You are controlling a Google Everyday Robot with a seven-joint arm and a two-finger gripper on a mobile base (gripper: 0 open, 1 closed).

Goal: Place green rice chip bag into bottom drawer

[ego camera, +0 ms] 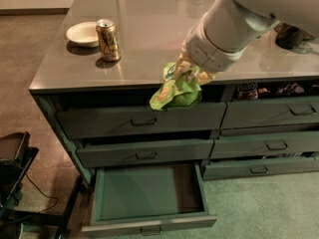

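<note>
The green rice chip bag (175, 91) is a crinkly lime-green bag hanging in the air just off the counter's front edge, in front of the top drawer. My gripper (187, 74) is shut on the bag's top, with the white arm reaching in from the upper right. The bottom drawer (149, 226) is pulled open below and slightly left of the bag, showing its teal-green inside, with nothing in it.
A gold soda can (108, 40) and a white bowl (83, 34) stand on the grey counter (149, 19) at the left. Two like-fronted drawers (143, 121) sit slightly ajar above the open one. A right-hand drawer stack (271, 145) stands alongside. Dark equipment (12, 173) sits on the floor at the left.
</note>
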